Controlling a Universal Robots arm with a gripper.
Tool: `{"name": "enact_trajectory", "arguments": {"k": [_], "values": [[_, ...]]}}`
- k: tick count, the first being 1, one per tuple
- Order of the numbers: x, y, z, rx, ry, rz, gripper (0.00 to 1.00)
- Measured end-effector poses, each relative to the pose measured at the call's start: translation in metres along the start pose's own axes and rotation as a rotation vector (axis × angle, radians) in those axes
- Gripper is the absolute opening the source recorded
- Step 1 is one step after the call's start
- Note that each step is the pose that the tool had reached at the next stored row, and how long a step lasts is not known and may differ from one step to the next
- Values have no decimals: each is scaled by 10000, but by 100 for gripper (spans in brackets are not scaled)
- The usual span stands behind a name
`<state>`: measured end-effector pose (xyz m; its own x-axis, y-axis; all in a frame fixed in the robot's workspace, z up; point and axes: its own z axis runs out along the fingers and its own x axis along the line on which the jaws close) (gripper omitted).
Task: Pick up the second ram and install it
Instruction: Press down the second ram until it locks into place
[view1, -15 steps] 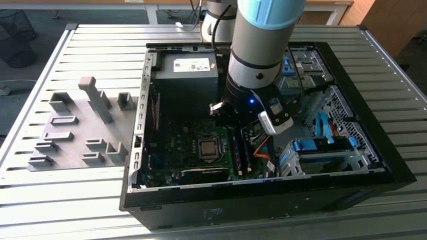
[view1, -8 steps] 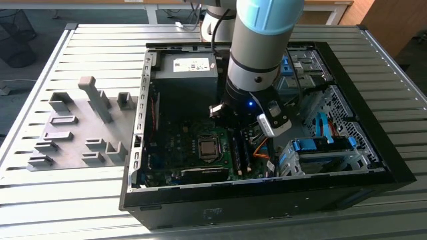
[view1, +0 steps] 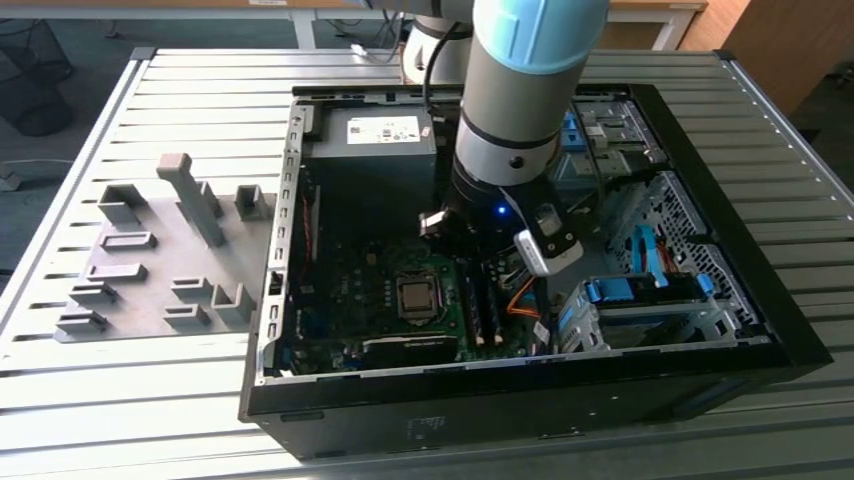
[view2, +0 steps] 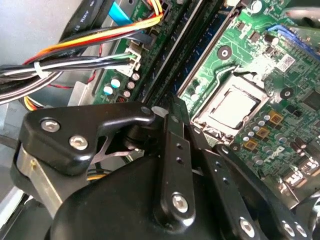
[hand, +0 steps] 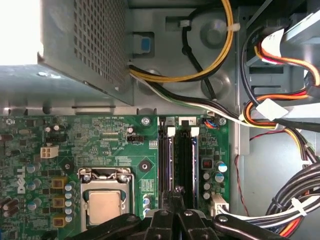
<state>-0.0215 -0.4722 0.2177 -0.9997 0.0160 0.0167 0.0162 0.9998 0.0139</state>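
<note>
Exterior view: my arm (view1: 514, 120) reaches down into the open case (view1: 534, 390), which lies on the slatted desk (view1: 200, 90). In that view grey holder blocks (view1: 174, 250) sit at nine o'clock from the case, right beside it. Inside, the power supply (view1: 367, 150) is toward twelve o'clock. The blue drive latches (view1: 627, 290) are at three o'clock from the motherboard (view1: 347, 300).

My fingers (hand: 176, 192) hang low over the memory slots (hand: 180, 150). They are drawn together tip to tip, and I cannot tell whether they pinch anything. In the second wrist view the fingers (view2: 172, 107) come to a narrow point just above the slot bank, beside the processor socket (view2: 235, 107).

The ram (hand: 170, 160) stands on edge in the slots, running lengthwise away from my tips toward the white end clips (hand: 170, 131). Another dark stick stands just beside it. In the exterior view the ram (view1: 471, 310) is at three o'clock from the socket (view1: 418, 297), just beside it. A bundle of coloured cables (hand: 280, 107) runs near the slots.
</note>
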Motion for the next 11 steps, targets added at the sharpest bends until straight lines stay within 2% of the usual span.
{"name": "enact_trajectory", "arguments": {"k": [6, 8, 11], "values": [[6, 0, -256, 18, 11, 0, 11], [7, 0, -291, 16, 15, 0, 11], [6, 1, -291, 14, 19, 0, 11]]}}
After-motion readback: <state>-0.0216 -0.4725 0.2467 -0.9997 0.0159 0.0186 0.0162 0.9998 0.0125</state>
